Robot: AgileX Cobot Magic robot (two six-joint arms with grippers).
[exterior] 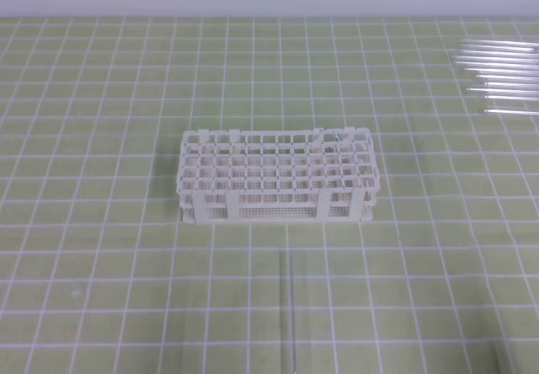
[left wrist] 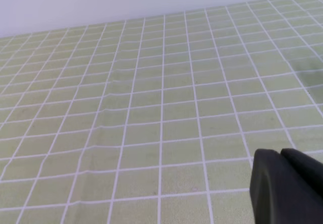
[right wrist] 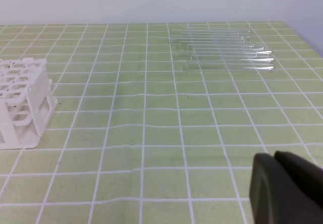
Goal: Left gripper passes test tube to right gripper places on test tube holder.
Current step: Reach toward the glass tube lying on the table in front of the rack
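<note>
Green gridded mat (exterior: 101,222); spare tubes (exterior: 501,79) far right; both end effectors pressed together.

The test tube holder (exterior: 276,177) is standing mid-frame, blocking the centre. A row of clear tubes (exterior: 504,77) is occupying the upper right corner. One test tube (exterior: 291,311) is lying below the holder; green mat (exterior: 93,222) is lying open on the left.

Your left gripper (left wrist: 282,156): fingers together, low above mat, holding nothing. Your right gripper (right wrist: 275,158): same, jaws closed. Neither visible in high view.
</note>
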